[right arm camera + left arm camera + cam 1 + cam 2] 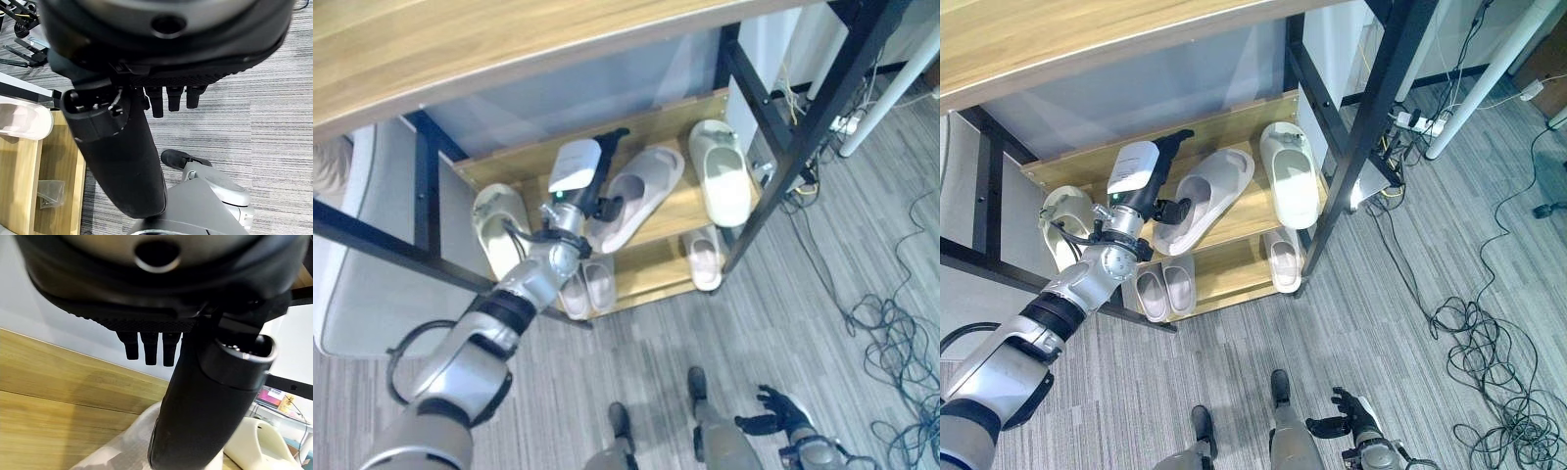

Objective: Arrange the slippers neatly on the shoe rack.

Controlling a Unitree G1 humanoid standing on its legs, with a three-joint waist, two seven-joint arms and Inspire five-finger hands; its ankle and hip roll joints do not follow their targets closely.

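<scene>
The wooden shoe rack (524, 162) stands under a desk. Its upper shelf holds a cream slipper (499, 227) at the left, a pale pink slipper (646, 186) lying askew in the middle, and another cream slipper (722, 174) at the right. My left hand (579, 186) reaches in over the shelf beside the pink slipper (122, 448). Its fingers (149, 350) are straight and point toward the back, and its thumb lies against the slipper's edge. On the lower shelf are a pink pair (588, 287) and a single slipper (705, 258). My right hand (1349, 419) hangs open above the floor.
The desk's wooden top (460, 49) overhangs the rack, and black frame bars (803, 137) cross in front at both sides. A grey sofa (367, 284) stands to the left. Loose cables (896, 343) and a white table leg (891, 88) are on the grey floor at the right.
</scene>
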